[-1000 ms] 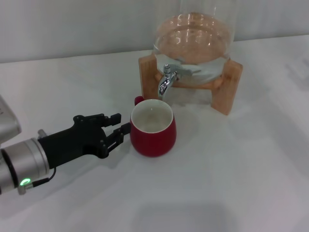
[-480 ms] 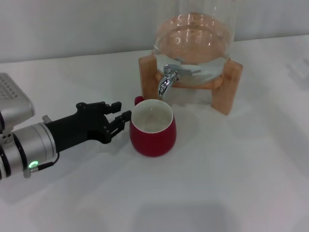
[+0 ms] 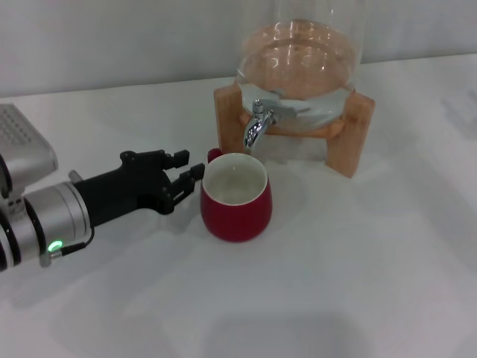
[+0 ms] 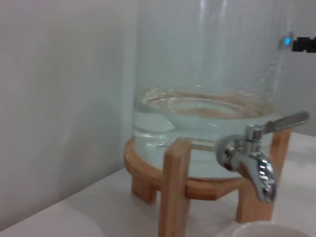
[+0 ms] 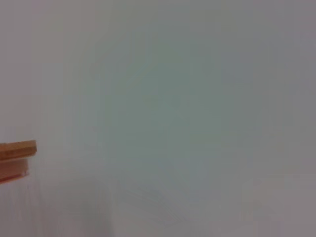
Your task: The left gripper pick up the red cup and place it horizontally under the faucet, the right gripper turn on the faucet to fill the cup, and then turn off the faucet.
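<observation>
On the white table (image 3: 358,283) in the head view, the left gripper (image 3: 192,176) reaches in low from the robot's left, its black fingers (image 3: 179,157) spread and holding nothing. Just off its fingertips stands the red cup (image 3: 236,205), upright, mouth up, its small loop handle toward the back on the claw's side; the nearest fingertip seems to be at the cup's wall, though contact is hard to judge. Beyond the claw and cup, the faucet (image 3: 257,127) projects from the glass dispenser (image 3: 298,67) on its wooden stand (image 3: 350,142), the spout above the cup's far rim.

In the left wrist view, the faucet (image 4: 254,165) sits ahead of the claw, its lever (image 4: 286,121) angled outward, and the cup's white rim (image 4: 261,229) shows just below the spout.

The right wrist view shows only a blank wall and a corner of the wooden stand (image 5: 17,148); the right gripper is out of sight.
</observation>
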`<state>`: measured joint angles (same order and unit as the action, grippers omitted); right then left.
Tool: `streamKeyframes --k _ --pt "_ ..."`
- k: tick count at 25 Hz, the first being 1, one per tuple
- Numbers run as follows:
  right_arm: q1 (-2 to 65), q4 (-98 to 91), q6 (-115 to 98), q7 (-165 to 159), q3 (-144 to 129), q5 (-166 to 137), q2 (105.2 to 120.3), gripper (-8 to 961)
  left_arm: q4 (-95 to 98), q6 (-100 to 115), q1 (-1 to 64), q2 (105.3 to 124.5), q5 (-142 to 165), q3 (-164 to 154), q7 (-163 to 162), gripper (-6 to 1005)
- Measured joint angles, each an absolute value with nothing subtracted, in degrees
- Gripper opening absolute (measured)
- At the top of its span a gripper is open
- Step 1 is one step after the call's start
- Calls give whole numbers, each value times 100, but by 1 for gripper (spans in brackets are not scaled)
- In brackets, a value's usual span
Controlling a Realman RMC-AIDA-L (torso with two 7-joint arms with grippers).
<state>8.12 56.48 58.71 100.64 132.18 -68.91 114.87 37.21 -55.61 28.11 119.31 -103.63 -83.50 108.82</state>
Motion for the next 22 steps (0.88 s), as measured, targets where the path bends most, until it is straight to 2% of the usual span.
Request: streamKeyframes --k 11,22 --pt "826 5532 5864 10072 13227 -6891 11483 630 4382 -6132 1785 11963 -10618 -8662 11547 340" --pt "887 5515 5863 10077 13226 -6891 11482 630 4363 -6003 1819 11935 -10722 -8887 11561 341"
